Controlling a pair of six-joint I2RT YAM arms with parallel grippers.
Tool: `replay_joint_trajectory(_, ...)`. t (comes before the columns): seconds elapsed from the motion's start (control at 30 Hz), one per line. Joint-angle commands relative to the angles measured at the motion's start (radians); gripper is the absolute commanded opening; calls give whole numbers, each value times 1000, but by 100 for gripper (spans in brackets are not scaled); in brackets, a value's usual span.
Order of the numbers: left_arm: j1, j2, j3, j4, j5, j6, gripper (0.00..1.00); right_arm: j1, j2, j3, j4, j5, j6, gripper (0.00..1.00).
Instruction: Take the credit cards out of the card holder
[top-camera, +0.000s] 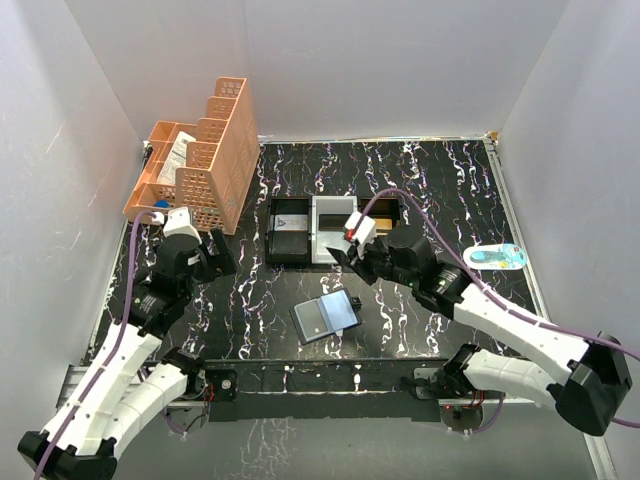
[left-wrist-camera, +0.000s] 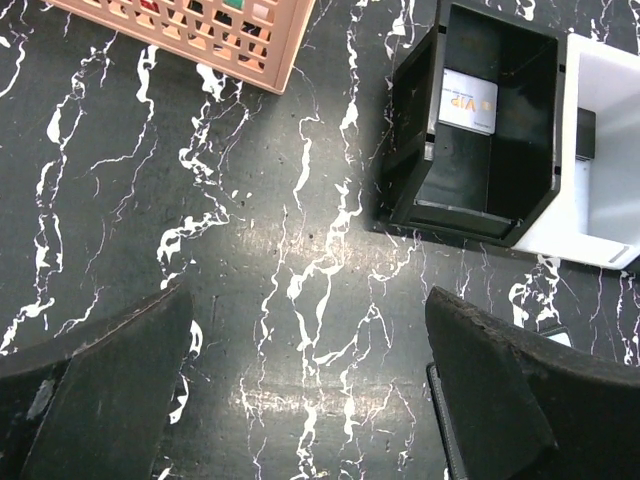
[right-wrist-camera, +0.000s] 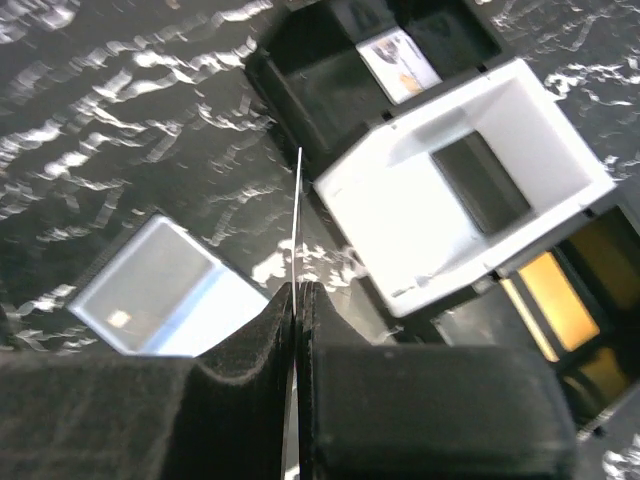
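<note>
The card holder (top-camera: 327, 317) lies open on the marbled table, grey-blue, with its black tab (top-camera: 354, 300) at the right edge; the right wrist view shows it low at left (right-wrist-camera: 165, 290). My right gripper (top-camera: 342, 257) hovers between the holder and the tray, shut on a thin credit card (right-wrist-camera: 298, 220) seen edge-on between the pads. In the tray, a VIP card (left-wrist-camera: 468, 100) lies in the left black compartment, a dark card (right-wrist-camera: 480, 180) in the white one and a yellow card (right-wrist-camera: 560, 290) in the right one. My left gripper (top-camera: 222, 258) (left-wrist-camera: 310, 380) stands open over bare table, left of the tray.
The black-and-white three-compartment tray (top-camera: 312, 205) sits behind the card holder. An orange mesh basket (top-camera: 200, 165) stands at the back left. A small blue-and-white object (top-camera: 495, 257) lies near the right wall. White walls close in on three sides.
</note>
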Motion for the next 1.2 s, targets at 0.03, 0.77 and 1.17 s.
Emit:
replay_joint_trajectory(0.03,5,32,4,9,52,28,99,7,107,111,-73,216,-254,0)
replay_joint_trajectory(0.77,4,15,11,-13,-21,15,99,3,608,385,63,411,-554,0)
replay_joint_trajectory(1.17,4,-9,5,-4,-2,19,99,-44,796,476,166,454,-638,0)
